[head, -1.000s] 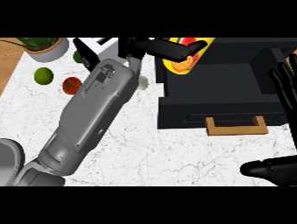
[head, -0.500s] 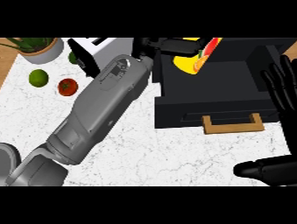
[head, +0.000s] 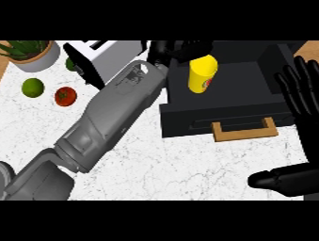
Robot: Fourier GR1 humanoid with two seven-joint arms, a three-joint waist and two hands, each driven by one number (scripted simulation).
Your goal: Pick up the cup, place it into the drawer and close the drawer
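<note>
Has let go of cup [head: 202, 74] in drawer [head: 189, 123], near its left side: left robot hand [head: 178, 50] | right robot hand [head: 313, 115]: splayed, idle

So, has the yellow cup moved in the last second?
Yes. Let go by the left hand, the cup has come down the view towards the drawer's wooden handle and stands straighter.

No word, number or brand can be read anywhere in the head view. A small red-orange mark [head: 208, 84] is seen low on the side of the tall yellow plastic cup [head: 202, 69], but no letters or figures can be made out in it, and it cannot be told whether it is a label or a logo.
</note>
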